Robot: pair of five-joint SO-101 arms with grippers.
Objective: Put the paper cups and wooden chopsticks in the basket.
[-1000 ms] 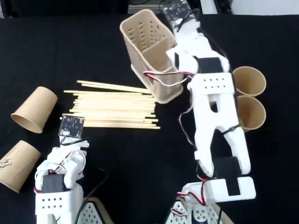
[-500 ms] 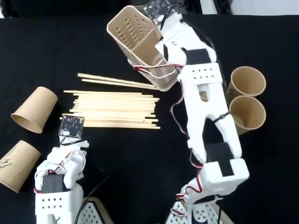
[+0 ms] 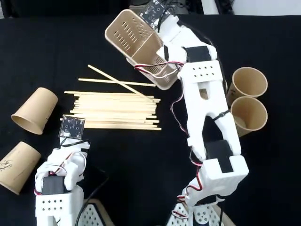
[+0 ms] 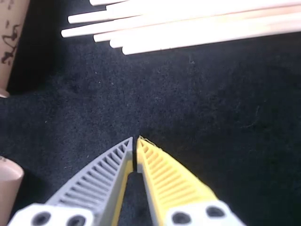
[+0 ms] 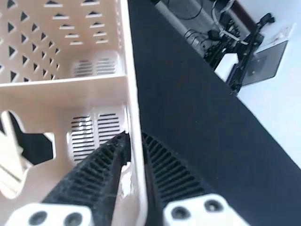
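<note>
One tan perforated basket (image 3: 141,44) sits tipped near the far edge of the black counter (image 3: 141,155), and the right hand (image 5: 134,146) has it pinched by one thin side wall at the rim, one finger inside and one outside, closed down to the wall's thickness. The basket looks like light, stiff plastic; held by a single wall it would probably swing or twist, so a grip low on the rim near a corner seems steadiest. The chopsticks (image 3: 113,110) lie in a flat row just beside the basket on the side toward the arm bases, with two loose sticks (image 3: 120,82) lying crossed between the row and the basket. They look thin, rigid and apt to roll, so mid-length is likely the best hold. Two lying cups (image 3: 35,110) rest beyond the row, well apart from the basket; two upright cups (image 3: 249,96) stand on the basket's other side, close against the right arm (image 3: 207,108). Paper cups crush easily, so a light pinch on the rim would suit. The left hand (image 4: 135,141) is closed and empty over bare counter, past the row from the basket. Open room lies there; behind the basket the counter edge is close.
</note>
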